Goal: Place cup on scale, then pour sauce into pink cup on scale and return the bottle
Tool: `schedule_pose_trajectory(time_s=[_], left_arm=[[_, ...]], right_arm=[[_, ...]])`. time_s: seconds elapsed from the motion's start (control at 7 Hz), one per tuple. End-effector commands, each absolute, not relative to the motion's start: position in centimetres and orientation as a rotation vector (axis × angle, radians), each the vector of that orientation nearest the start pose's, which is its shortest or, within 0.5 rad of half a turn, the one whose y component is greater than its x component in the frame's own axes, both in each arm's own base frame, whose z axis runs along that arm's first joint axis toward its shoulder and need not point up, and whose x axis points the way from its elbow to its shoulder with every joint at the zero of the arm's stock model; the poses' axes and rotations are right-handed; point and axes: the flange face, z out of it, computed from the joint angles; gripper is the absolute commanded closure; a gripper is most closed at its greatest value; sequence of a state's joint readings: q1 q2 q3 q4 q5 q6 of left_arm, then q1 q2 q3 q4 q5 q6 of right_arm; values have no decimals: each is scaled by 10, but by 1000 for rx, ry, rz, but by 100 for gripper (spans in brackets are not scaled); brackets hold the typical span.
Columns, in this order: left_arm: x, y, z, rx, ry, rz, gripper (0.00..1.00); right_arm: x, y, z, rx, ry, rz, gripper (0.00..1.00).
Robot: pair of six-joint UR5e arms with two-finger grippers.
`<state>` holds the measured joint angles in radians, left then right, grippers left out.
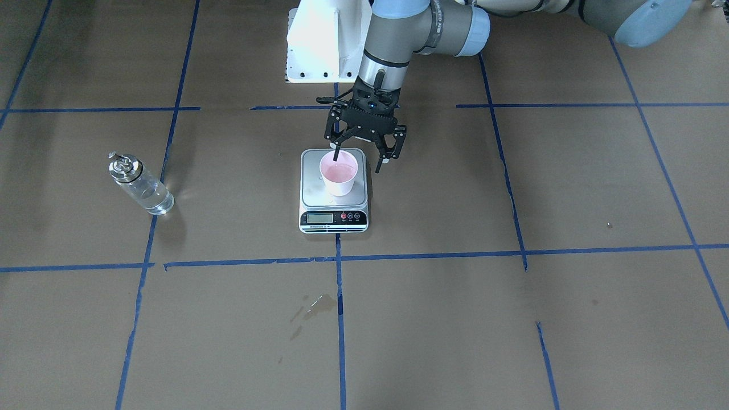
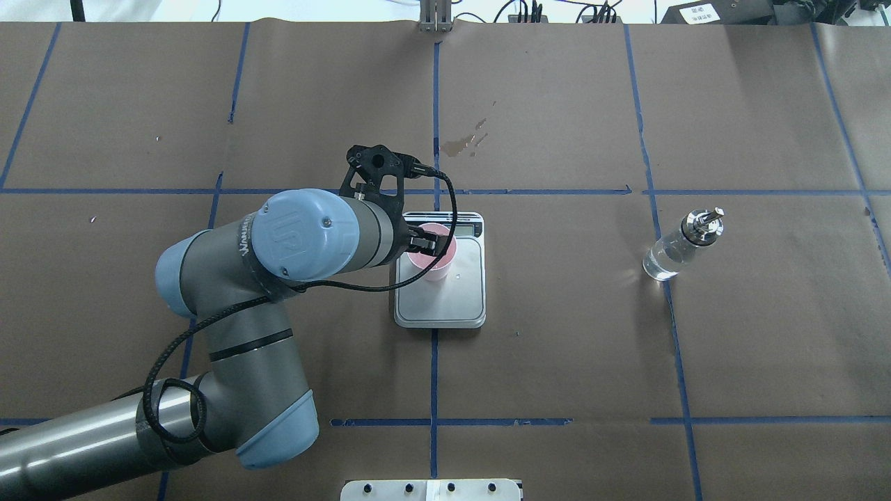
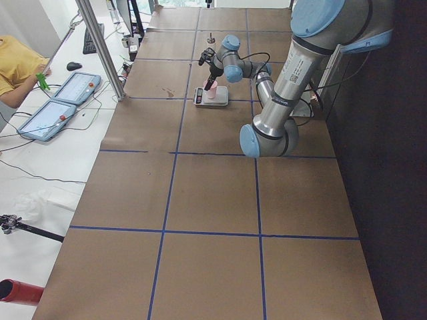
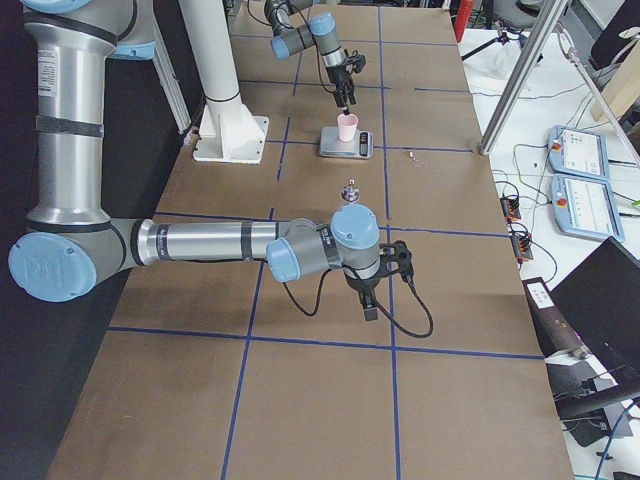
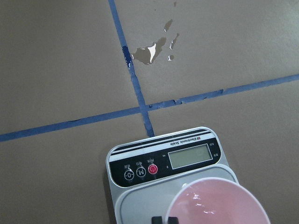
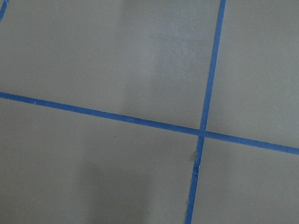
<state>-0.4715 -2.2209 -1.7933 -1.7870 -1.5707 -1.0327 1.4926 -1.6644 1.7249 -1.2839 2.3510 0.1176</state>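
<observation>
The pale pink cup (image 1: 339, 173) stands upright on the silver platform of the scale (image 1: 334, 200), toward its display-side half. My left gripper (image 1: 359, 161) hovers over the cup's rim and is open, with both fingers clear of the cup. The left wrist view shows the cup (image 5: 219, 203) and the scale's display (image 5: 189, 156). The clear bottle (image 2: 679, 247) with the silver spout stands alone, well to the right, holding clear sauce. My right gripper (image 4: 370, 300) hangs low over bare table, and I cannot tell its state.
A small wet spill (image 2: 463, 142) lies on the brown paper beyond the scale. Blue tape lines cross the table. The white robot base plate (image 2: 431, 489) sits at the near edge. Operators' tablets (image 4: 580, 175) lie off the table's far side.
</observation>
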Motion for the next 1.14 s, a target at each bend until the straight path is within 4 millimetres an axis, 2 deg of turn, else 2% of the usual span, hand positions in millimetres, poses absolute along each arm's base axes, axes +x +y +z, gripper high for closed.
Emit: schedule_pose_trajectory(time_s=[0.0,0.14,0.29,0.43,0.57,0.71,0.86,1.0], left_arm=[[441,-449,184,574,911,91,0],[390,-477,202,599,879,159,0],[339,-505,231,631,814,260,0],[279,-531,268,665,732,379,0],[189,-558,315,671,677,476,0],[103,-568,376,635,649,520,0],[54,-561,454,556,592,533,0],[2,-568,510,473,570,441,0]], right_arm=[[26,-472,575,287,-807,-114,0],[24,-471,561,281,-841,-73,0],[23,-468,534,286,-879,-19,0],[21,-460,514,289,-894,18,0],[6,-456,488,277,-920,51,0],[-12,-451,467,254,-938,88,0],[-23,-442,455,249,-948,83,0],[-41,-433,434,232,-968,94,0]])
